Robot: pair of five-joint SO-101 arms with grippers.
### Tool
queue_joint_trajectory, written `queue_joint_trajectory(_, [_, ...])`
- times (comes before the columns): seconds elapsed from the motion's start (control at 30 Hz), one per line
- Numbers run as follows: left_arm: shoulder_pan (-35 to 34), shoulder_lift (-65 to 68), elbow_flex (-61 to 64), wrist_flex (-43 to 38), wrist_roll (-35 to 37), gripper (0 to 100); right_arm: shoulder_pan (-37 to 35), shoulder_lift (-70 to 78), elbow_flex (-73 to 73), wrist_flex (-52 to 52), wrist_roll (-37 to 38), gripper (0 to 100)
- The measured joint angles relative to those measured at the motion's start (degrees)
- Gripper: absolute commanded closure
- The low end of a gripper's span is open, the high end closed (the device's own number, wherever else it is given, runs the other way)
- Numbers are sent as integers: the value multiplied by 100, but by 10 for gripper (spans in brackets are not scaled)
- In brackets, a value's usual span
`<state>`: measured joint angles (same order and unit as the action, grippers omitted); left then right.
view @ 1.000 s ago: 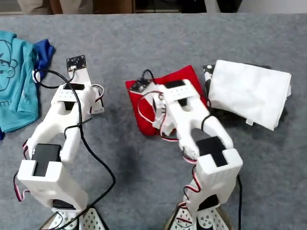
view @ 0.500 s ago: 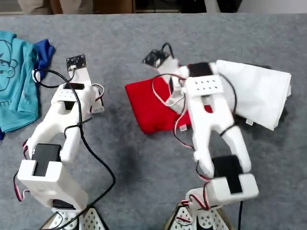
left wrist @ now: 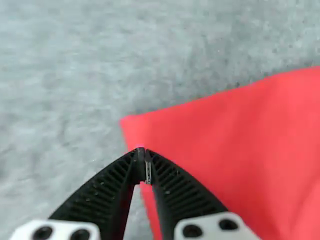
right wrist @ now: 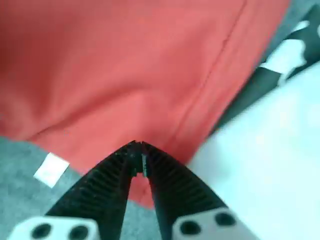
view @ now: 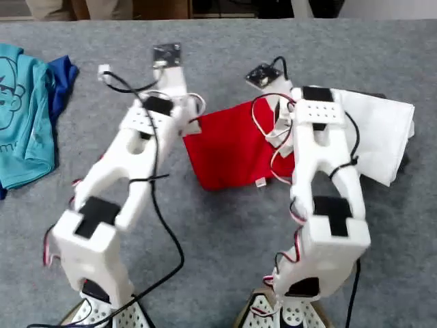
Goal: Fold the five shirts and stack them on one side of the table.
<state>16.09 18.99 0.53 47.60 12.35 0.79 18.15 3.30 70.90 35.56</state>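
The red shirt (view: pixel 229 147) lies on the tabletop (view: pixel 205 55), just beside the white shirt (view: pixel 372 137). Left jaws are closed at its opposite corner, and right jaws are closed over its edge nearest the white shirt (neither visibly pinches cloth). Pushing like this could rumple it.

The left claw (left wrist: pixel 142 166), tips together, meets the red shirt (left wrist: pixel 235 150) at its edge.

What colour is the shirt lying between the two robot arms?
The shirt is plain red, and the high view shows it best.
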Motion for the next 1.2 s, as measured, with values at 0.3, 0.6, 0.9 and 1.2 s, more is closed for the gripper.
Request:
queue_joint_trajectory(0.3, [62,1881,-1732,475,70,982,501,791,-114,-440,510,996])
queue_joint_trajectory(0.6, [62,1996,-2919,1582,62,982,176,-141,-642,448,651,996])
queue_joint_trajectory(0.9, [220,800,-3103,3270,-79,982,-114,-185,-2145,818,220,995])
queue_joint_trajectory(1.2, [879,-747,-642,2418,-88,982,-343,2180,-4677,1108,-299,995])
